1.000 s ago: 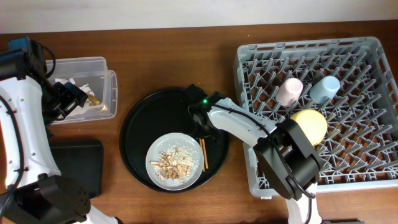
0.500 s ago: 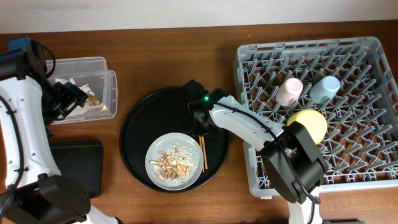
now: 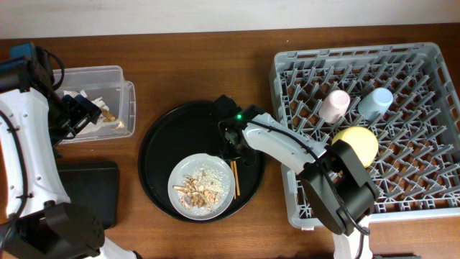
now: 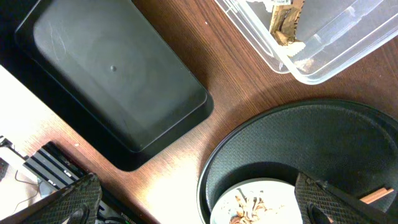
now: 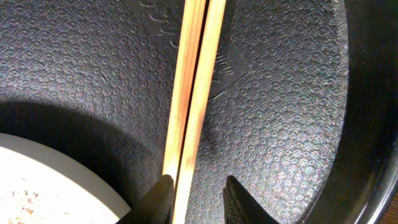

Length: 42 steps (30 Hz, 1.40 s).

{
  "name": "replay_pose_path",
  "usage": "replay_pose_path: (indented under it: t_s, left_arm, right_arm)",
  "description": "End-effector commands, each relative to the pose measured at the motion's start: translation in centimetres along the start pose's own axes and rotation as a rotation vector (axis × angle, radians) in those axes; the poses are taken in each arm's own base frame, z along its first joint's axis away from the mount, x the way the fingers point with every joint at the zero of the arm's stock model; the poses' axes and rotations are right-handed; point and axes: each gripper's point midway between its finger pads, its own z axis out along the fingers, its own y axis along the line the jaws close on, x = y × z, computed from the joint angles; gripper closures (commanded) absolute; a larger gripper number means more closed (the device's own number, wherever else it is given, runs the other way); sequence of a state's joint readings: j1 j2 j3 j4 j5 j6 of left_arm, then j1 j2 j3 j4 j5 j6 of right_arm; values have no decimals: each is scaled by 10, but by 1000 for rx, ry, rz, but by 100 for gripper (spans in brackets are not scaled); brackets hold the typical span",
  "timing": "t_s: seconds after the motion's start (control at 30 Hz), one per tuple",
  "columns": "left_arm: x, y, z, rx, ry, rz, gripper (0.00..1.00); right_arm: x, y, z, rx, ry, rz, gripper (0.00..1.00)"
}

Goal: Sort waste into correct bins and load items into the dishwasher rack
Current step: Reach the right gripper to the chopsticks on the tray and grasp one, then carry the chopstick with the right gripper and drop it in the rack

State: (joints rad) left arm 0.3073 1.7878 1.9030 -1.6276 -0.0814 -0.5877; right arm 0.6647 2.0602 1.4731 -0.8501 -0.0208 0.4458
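Observation:
A pair of wooden chopsticks (image 3: 235, 178) (image 5: 196, 87) lies on the round black tray, right beside the pale grey plate (image 3: 201, 185) (image 4: 261, 202) that holds crumbly food scraps. My right gripper (image 3: 231, 147) (image 5: 196, 198) is low over the chopsticks' middle, jaws apart. The sticks pass between the fingers, close to the left one and apart from the right one. My left gripper (image 3: 86, 111) (image 4: 202, 211) hangs wide open above the table between the two black trays. The clear box (image 3: 108, 75) (image 4: 323, 56) holds napkins. The pink cup (image 3: 334, 106), blue cup (image 3: 375, 103) and yellow bowl (image 3: 357, 144) sit in the grey rack (image 3: 402, 187).
The shallow black rectangular tray (image 3: 90, 191) (image 4: 112, 68) lies at the front left, below the clear box. The round black tray (image 3: 154, 155) (image 4: 311, 137) lies between the bins and the rack. My right arm reaches from the rack's front corner across the tray's right side.
The right gripper's jaws have spread a little around the chopsticks, which lie where they were. The left arm has not moved.

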Motion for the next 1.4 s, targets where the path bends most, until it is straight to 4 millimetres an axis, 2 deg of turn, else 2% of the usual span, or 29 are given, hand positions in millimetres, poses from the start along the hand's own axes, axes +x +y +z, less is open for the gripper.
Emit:
replay_pose_path:
  t_s: [0.0, 0.17, 0.47, 0.53, 0.63, 0.77, 0.93, 1.0, 1.03, 1.1, 1.17, 1.2, 1.3, 1.37]
  left_arm:
    - [-2, 1, -6, 9, -17, -12, 1]
    - [-2, 1, -6, 9, -17, -11, 1]
    - [-2, 1, -6, 9, -17, -11, 1]
    - [-2, 1, -6, 9, -17, -11, 1]
    - [-2, 1, -6, 9, -17, -12, 1]
    - [-2, 1, -6, 9, -17, -12, 1]
    - [-2, 1, -6, 9, -17, -11, 1]
    - [-2, 1, -6, 9, -17, -11, 1]
    - [-2, 1, -6, 9, -17, -12, 1]
    - [-2, 1, -6, 9, -17, -12, 1]
    - [-2, 1, -6, 9, -17, -11, 1]
    - [-2, 1, -6, 9, -17, -12, 1]
    - [-2, 1, -6, 9, -17, -12, 1]
    - [-2, 1, -6, 9, -17, -12, 1]
  right_arm:
    - [4, 0, 7, 3, 12, 5, 71]
    - [12, -9, 21, 33, 11, 5, 71]
    - [11, -11, 22, 39, 6, 7, 71]
    - [11, -11, 22, 38, 4, 7, 74]
    - [8, -15, 22, 62, -11, 6, 90]
    - [8, -18, 24, 77, -19, 5, 96]
    - [7, -17, 19, 70, -24, 7, 96]
    - [-5, -16, -4, 70, -56, 9, 96]
    - [-17, -20, -27, 77, -92, 21, 96]
    - [-34, -32, -60, 104, -149, 50, 96]
    - [-56, -61, -107, 159, -238, 88, 96]
    - [-62, -73, -122, 164, -261, 93, 96]
    - [-71, -104, -151, 148, -288, 95, 96]
    - [-71, -117, -156, 112, -275, 54, 96]
